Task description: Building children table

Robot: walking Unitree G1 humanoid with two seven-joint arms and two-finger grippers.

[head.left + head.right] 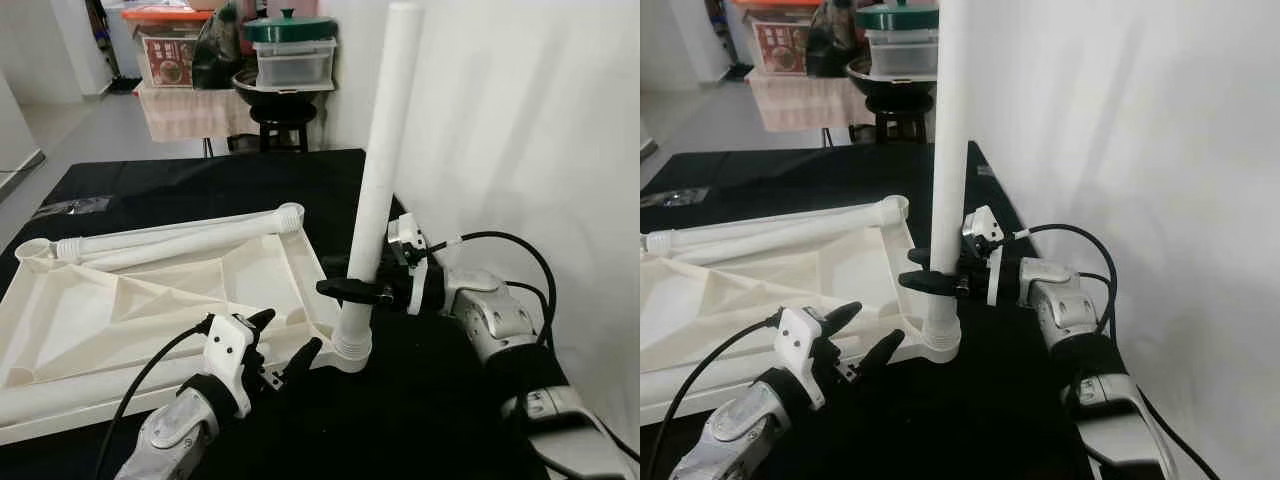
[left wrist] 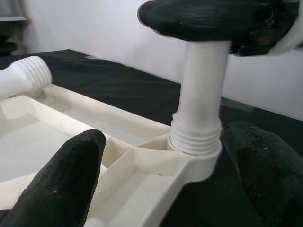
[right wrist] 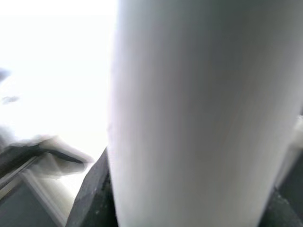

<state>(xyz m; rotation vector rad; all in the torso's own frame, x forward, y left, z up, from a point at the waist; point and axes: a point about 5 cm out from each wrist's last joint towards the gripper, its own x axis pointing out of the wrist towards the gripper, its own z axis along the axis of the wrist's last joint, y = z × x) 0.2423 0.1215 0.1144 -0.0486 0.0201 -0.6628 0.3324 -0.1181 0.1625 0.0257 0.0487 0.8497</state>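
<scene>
A white plastic table top (image 1: 150, 300) lies upside down on the black surface. One white leg (image 1: 380, 170) stands upright in the corner socket (image 1: 352, 350) nearest me on the right, its threaded end (image 2: 195, 139) seated in the socket. My right gripper (image 1: 352, 291) is shut on this leg a little above the socket. Two more white legs (image 1: 180, 238) lie along the top's far edge. My left gripper (image 1: 285, 345) is open just left of the socket, its fingers (image 2: 61, 184) straddling the corner without touching it.
A white wall (image 1: 520, 120) stands close on the right. Behind the black surface (image 1: 200, 185) a stool (image 1: 280, 120) carries a pan and stacked containers (image 1: 292, 50). A small bag (image 1: 70, 207) lies at the far left of the surface.
</scene>
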